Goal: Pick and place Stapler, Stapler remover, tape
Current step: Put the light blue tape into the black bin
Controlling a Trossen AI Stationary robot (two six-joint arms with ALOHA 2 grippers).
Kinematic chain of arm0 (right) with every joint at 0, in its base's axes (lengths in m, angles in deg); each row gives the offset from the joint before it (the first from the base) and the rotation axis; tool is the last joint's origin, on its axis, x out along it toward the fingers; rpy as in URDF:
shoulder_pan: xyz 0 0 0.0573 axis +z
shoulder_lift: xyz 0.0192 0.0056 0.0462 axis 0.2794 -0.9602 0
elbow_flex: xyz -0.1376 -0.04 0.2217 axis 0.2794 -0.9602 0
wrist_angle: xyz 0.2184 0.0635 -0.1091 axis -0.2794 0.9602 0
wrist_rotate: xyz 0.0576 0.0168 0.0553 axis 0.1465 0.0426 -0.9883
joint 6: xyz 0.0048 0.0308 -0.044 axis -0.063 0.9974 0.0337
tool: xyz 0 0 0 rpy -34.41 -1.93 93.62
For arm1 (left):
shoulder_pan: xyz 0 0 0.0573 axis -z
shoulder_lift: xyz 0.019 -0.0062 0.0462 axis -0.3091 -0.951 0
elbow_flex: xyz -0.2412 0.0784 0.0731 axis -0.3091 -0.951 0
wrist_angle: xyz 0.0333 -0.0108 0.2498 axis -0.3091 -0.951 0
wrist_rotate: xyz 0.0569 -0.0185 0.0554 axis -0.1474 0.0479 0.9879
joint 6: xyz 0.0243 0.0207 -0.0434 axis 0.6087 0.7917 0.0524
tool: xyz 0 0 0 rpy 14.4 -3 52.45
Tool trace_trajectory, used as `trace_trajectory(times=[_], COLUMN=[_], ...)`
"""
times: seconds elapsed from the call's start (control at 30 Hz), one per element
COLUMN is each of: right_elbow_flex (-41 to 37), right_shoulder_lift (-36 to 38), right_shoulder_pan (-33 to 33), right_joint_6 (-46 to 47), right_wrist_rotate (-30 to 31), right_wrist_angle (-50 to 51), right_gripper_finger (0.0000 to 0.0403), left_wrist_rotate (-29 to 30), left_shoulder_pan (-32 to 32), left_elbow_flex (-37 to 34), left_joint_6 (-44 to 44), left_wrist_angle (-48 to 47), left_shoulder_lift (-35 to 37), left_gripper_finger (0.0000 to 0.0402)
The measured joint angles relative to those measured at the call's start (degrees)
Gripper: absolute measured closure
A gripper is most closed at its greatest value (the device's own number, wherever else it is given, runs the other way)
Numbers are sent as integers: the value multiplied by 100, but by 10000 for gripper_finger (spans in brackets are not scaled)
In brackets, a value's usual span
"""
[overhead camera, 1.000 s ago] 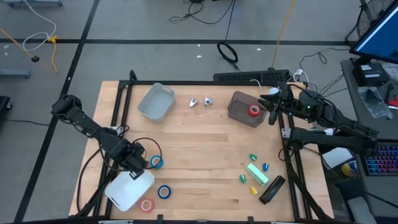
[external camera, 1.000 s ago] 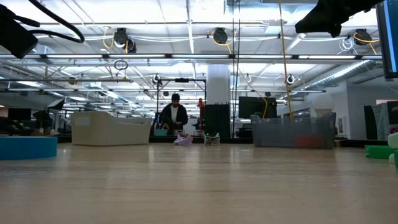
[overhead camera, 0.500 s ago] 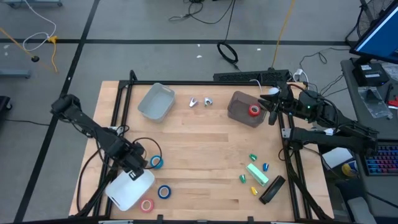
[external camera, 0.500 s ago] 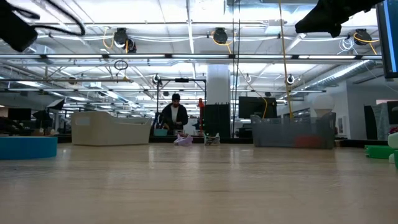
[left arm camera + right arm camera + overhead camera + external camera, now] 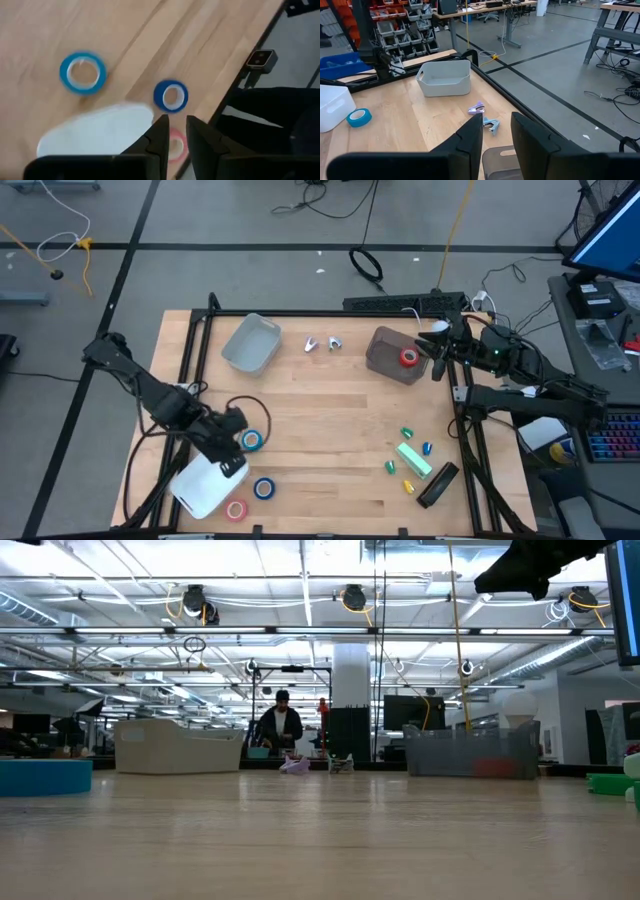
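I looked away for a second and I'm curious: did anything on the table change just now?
The left end effector swung from over the white bin a little toward the table's middle, beside a blue tape roll; it holds nothing, fingers slightly apart. The right end effector stayed by the dark bin with the red roll. Rolls and bins did not move.

Even, bright light comes from long ceiling strip lights visible in the low view, casting only soft, faint shadows on the pale wooden worktop (image 5: pixel 330 395). The left wrist view is motion-blurred, smearing the small blue ring-shaped tape rolls (image 5: pixel 83 73). In the low view the near worktop is out of focus
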Motion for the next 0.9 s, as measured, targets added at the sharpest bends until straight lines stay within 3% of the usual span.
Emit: trace_trajectory(times=[0.17, 0.53, 0.77, 0.9], right_elbow_flex=[0, 0, 0, 0], right_shoulder_lift=[0, 0, 0, 0], right_shoulder_pan=[0, 0, 0, 0], right_joint_6=[118, 118, 118, 118], right_wrist_rotate=[-1, -2, -2, -2], right_wrist_angle=[0, 0, 2, 2], right_gripper_finger=[309, 309, 309, 309], left_wrist_rotate=[-119, -266, 555, 402], left_shoulder_pan=[-209, -1593, -1902, -2070], left_elbow_flex=[6, -1, -1, -136], left_joint_6=[930, 2571, 3475, 3523], left_wrist_angle=[105, -1266, -1134, -1091], left_shoulder_lift=[-558, -1334, -1348, -1341], left_gripper_finger=[351, 352, 353, 353])
